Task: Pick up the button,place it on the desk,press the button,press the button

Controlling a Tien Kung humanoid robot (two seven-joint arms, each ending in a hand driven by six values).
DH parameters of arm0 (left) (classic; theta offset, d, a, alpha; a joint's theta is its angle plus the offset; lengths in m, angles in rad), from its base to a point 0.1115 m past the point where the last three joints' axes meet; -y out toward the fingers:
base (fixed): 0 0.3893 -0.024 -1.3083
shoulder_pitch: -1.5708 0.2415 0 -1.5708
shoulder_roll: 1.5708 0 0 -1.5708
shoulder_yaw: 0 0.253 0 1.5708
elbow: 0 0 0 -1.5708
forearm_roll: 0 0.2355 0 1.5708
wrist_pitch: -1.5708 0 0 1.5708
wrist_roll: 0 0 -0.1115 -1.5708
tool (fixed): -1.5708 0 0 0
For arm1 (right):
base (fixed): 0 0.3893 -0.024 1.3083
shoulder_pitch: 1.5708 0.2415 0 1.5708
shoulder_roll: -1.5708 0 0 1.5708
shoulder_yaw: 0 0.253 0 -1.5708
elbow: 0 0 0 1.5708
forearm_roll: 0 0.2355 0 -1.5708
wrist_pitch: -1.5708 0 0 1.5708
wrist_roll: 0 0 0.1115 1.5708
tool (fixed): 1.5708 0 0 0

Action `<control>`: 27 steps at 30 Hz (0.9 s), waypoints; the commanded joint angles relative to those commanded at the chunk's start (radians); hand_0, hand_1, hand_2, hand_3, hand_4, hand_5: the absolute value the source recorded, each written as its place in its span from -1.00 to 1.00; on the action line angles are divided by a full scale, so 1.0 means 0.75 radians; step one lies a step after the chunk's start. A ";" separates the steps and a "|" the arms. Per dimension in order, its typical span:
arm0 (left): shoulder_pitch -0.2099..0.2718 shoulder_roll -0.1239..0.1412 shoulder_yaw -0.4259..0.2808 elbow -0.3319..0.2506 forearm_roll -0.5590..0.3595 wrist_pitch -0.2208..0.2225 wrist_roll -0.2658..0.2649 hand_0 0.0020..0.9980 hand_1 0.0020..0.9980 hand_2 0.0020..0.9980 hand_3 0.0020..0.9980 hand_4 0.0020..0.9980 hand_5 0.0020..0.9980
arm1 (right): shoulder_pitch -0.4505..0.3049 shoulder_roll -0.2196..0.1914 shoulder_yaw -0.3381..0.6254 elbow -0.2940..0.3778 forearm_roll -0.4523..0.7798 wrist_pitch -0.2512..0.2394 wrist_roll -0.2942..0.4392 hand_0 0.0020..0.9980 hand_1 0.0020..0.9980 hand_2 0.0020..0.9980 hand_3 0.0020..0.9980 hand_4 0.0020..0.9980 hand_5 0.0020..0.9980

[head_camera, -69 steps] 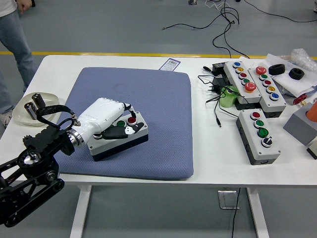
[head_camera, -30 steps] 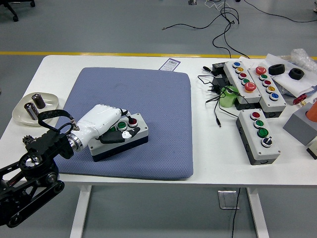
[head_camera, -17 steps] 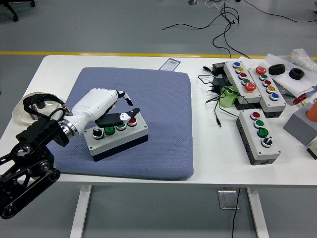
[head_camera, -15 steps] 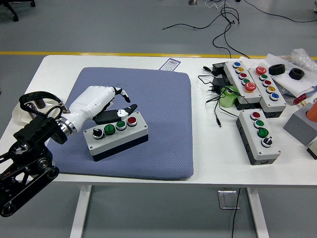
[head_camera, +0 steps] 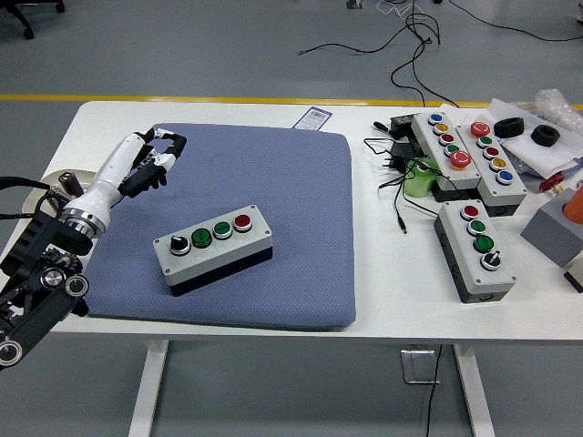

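Button box (head_camera: 213, 248) sits flat on the blue mat (head_camera: 273, 182), left of mat centre, long axis tilted so its right end points up and away. Nothing touches it. Four controls on top in a row: black selector, two green, one red.

Open room: bare mat on all sides of the box, the widest stretch to its right and toward the far edge. Near mat edge is close below the box, and the mat's near edge runs just inside the table (head_camera: 228, 113) edge. White table strip left of the mat holds a shallow dish (head_camera: 36, 196), partly hidden by the arm.

Right side of the table is crowded: three more button boxes (head_camera: 475, 248), a green object (head_camera: 421, 177), and black cables, all off the mat and well apart from the task box.

Left hand (head_camera: 137, 164) hovers over the mat's far-left corner, well apart from the box. Fingers (head_camera: 168, 146) loosely curled, not clenched, holding nothing, touching nothing I can make out.
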 joint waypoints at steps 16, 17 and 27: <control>0.080 -0.018 -0.218 0.076 -0.899 -0.125 -0.069 0.60 0.67 0.70 0.64 0.19 1.00 | -0.008 0.000 0.015 0.000 -0.021 0.004 0.000 0.08 0.33 0.42 0.27 -0.39 -0.70; 0.085 -0.016 -0.228 0.076 -0.954 -0.130 -0.067 0.60 0.67 0.70 0.64 0.19 1.00 | -0.008 0.000 0.018 0.000 -0.024 0.004 0.000 0.08 0.33 0.42 0.27 -0.39 -0.70; 0.102 -0.012 -0.277 0.062 -1.006 -0.134 -0.078 0.65 0.69 0.72 0.63 0.20 1.00 | 0.000 0.000 0.039 0.000 -0.045 0.005 0.001 0.08 0.33 0.42 0.27 -0.39 -0.70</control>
